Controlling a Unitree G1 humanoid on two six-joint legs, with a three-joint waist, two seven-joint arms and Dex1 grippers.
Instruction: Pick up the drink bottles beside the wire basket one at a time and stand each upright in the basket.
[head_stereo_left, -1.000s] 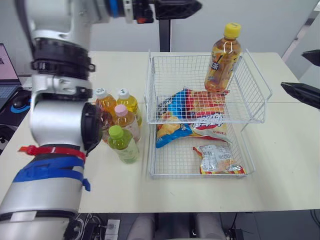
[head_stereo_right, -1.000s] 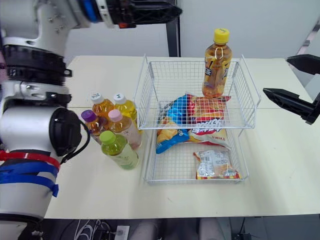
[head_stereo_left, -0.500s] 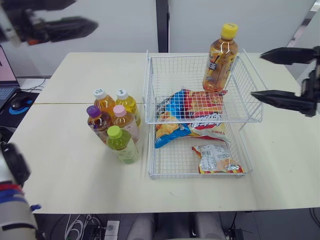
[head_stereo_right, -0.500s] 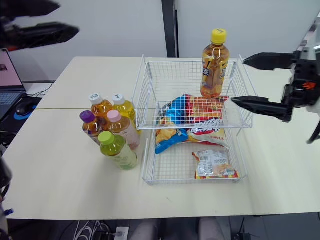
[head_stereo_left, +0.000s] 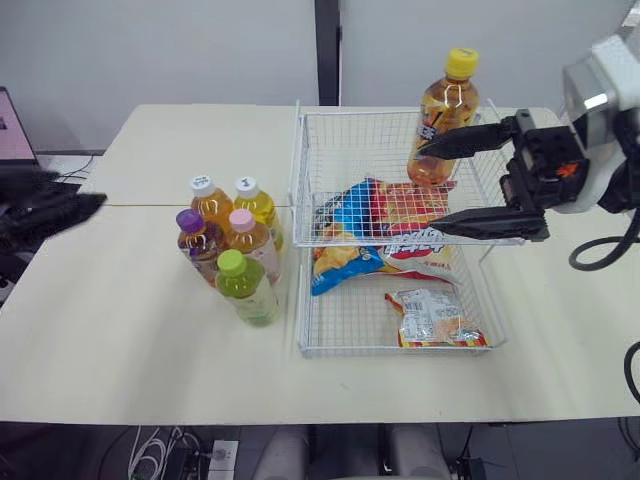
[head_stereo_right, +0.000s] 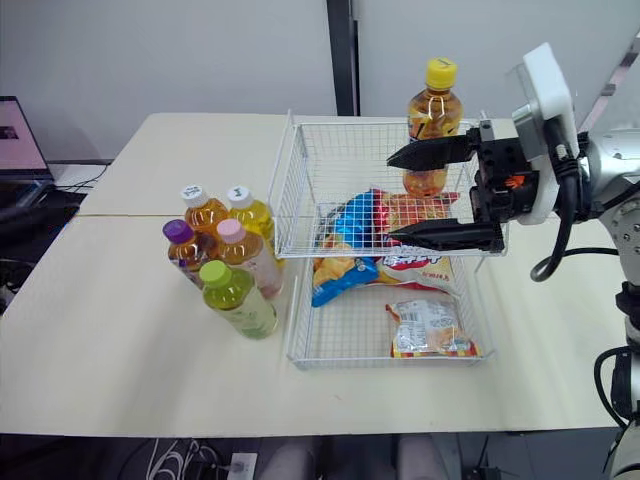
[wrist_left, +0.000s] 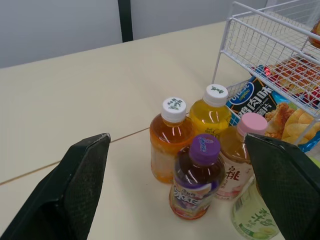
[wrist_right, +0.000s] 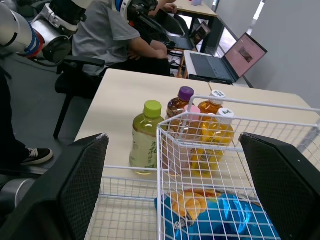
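- Five drink bottles stand upright in a tight cluster on the desk (head_stereo_left: 130, 320), just beside the wire basket's (head_stereo_left: 298, 180) left wall: a white-capped orange bottle (head_stereo_left: 209, 203), a white-capped yellow bottle (head_stereo_left: 256, 205), a purple-capped bottle (head_stereo_left: 195, 238), a pink-capped bottle (head_stereo_left: 250, 243) and a green-capped bottle (head_stereo_left: 244, 288) nearest the front.
- A yellow-capped bottle (head_stereo_left: 444, 115) stands upright in the basket's upper tier, at its far right corner.
- The right pincer (head_stereo_right: 392, 198) hovers over that tier, fingers spread wide and empty, pointing toward the cluster with the basket's wires between them.
- The left pincer (wrist_left: 177, 140), also released, faces the cluster from the desk's left side.
- A blue chip bag, a red chip bag (head_stereo_left: 380, 235) and a small snack packet (head_stereo_left: 435, 318) lie in the basket.
- A laptop (head_stereo_left: 12, 128) sits at the far left.
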